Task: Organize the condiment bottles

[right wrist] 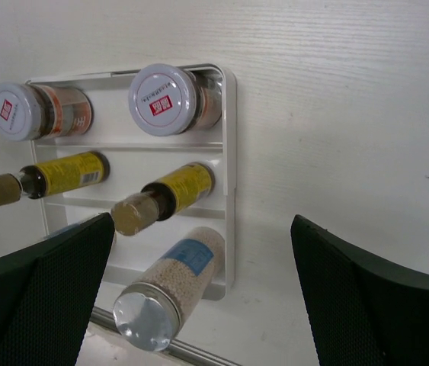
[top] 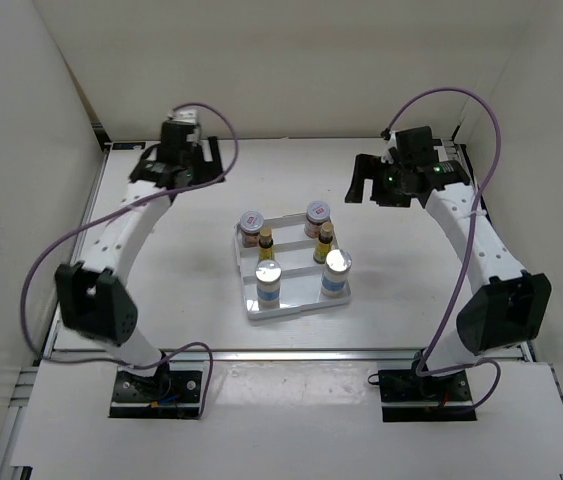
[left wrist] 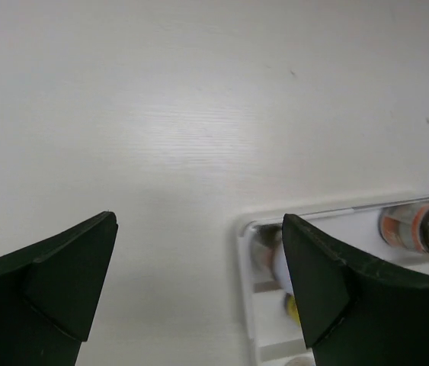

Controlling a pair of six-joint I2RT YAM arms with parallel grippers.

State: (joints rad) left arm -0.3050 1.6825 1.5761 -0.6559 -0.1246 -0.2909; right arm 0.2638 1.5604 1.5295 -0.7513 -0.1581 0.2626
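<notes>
Six condiment bottles stand in the white ridged tray (top: 246, 300) at mid-table. Two white-lidded jars (top: 251, 222) (top: 318, 213) are in the back row, two amber yellow-label bottles (top: 265, 241) (top: 324, 242) in the middle, and two silver-capped bottles (top: 268, 274) (top: 337, 265) in front. My left gripper (top: 186, 160) is open and empty at the back left, away from the tray; its wrist view (left wrist: 199, 221) shows the tray corner (left wrist: 243, 232). My right gripper (top: 366, 180) is open and empty at the back right. Its wrist view (right wrist: 201, 221) shows two jars (right wrist: 162, 99), two amber bottles (right wrist: 180, 185) and a silver-capped bottle (right wrist: 172, 282).
White enclosure walls stand at the left, back and right of the table. Purple cables loop over both arms (top: 41, 260) (top: 481, 130). A metal rail runs along the table's near edge (top: 291, 352). Bare tabletop lies all round the tray.
</notes>
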